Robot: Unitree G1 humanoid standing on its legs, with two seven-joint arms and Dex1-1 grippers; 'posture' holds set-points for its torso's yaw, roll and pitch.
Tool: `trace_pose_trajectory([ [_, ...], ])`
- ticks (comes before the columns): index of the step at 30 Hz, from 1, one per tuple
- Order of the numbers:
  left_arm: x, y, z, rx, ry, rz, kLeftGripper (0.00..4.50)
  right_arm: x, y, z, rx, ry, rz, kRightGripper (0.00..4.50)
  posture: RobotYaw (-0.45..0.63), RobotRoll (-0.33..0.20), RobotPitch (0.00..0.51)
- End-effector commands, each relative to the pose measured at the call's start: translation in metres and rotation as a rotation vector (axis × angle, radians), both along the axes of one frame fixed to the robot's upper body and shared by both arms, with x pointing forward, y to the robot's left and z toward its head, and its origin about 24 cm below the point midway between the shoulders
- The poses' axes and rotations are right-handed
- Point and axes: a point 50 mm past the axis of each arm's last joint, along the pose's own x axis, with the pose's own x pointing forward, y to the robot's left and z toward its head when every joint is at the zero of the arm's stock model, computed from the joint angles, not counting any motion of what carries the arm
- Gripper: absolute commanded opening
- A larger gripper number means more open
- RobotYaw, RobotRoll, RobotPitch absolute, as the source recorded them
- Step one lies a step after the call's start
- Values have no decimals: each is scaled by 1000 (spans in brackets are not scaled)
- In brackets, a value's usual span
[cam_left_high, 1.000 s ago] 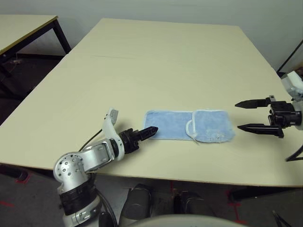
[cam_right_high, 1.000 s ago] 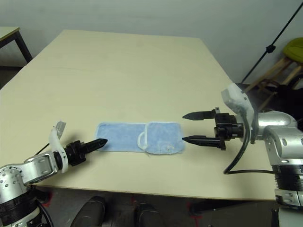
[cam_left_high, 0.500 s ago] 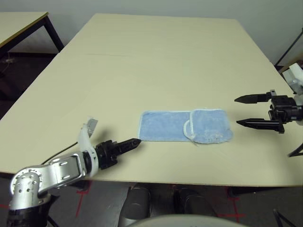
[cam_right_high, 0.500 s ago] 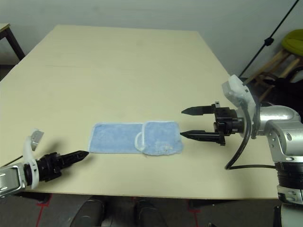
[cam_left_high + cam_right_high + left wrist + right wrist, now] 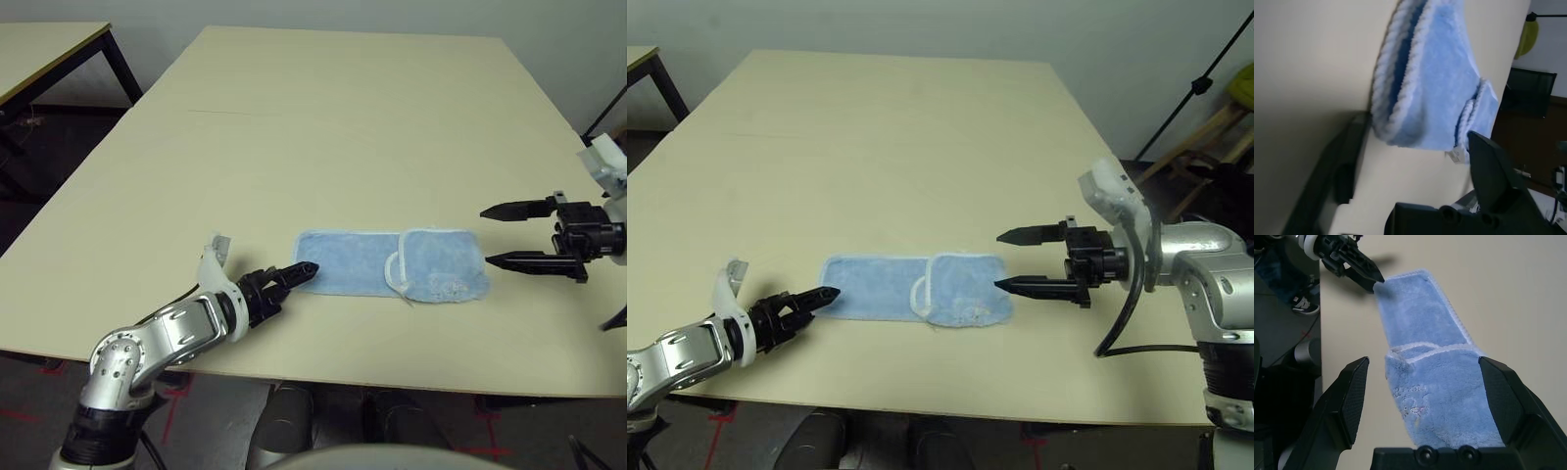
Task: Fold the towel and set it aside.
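Observation:
The towel (image 5: 390, 264) is a light blue strip lying flat near the table's front edge, its right end folded over on itself with white edging showing. My left gripper (image 5: 307, 270) is at the strip's left end. In the left wrist view the towel's end (image 5: 1425, 93) sits between the two spread fingers (image 5: 1342, 161), with one finger low beside the cloth. My right gripper (image 5: 488, 236) hovers open just right of the folded end, holding nothing. In the right wrist view the towel (image 5: 1425, 357) stretches away ahead, and the left gripper (image 5: 1364, 273) is at its far end.
The beige table (image 5: 323, 117) stretches far behind the towel. Its front edge runs close below the towel. A second table (image 5: 49, 49) stands at the far left. A black stand (image 5: 1205, 73) and a wooden stool (image 5: 1205, 137) are off to the right.
My left gripper drew back from the towel's left end toward the near left, then came back to that end. The right gripper stayed open in about the same place.

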Motion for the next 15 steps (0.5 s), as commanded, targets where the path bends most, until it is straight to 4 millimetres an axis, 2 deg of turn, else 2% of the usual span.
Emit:
trace_pose_trajectory([
  [1, -4, -5, -9, -20, 37, -16, 2861, -3, 0, 3, 1, -7, -8, 4500, 70, 0, 122],
  [9, -4, -4, -5, -59, 6, -13, 13, 1, 1, 1, 12, -8, -14, 4500, 86, 0, 124],
  [15, 7, 19, 8, -104, -81, 90, 13, 1, 2, -2, 22, 9, -10, 4500, 110, 0, 122],
])
